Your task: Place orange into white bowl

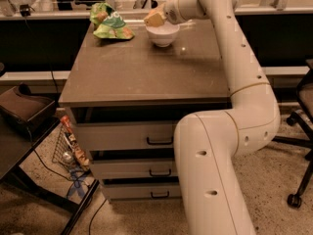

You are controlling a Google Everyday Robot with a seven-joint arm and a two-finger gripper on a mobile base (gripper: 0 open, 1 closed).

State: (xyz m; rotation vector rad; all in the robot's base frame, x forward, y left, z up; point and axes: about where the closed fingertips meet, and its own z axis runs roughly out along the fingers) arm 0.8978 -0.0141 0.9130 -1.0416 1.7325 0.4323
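1. The bench [146, 72] is a cabinet with a flat brown top.
2. The white bowl [162, 34] stands upright on the far part of the top, just below the gripper [155, 18].
3. A crumpled green and yellow snack bag [111, 26] lies at the far corner, toward the picture's left of the gripper, apart from the bowl.

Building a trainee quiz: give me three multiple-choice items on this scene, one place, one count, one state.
1. On the tabletop, the white bowl stands: A at the front edge; B at the far side, right of the snack bag; C in the left corner.
2. Drawer handles in view: A one; B five; C three.
3. The orange is: A at the gripper, over the bowl's rim; B beside the bag; C in a drawer.
Key: B, bowl sits far back; C, one handle per drawer front; A, fruit hangs above the rim.
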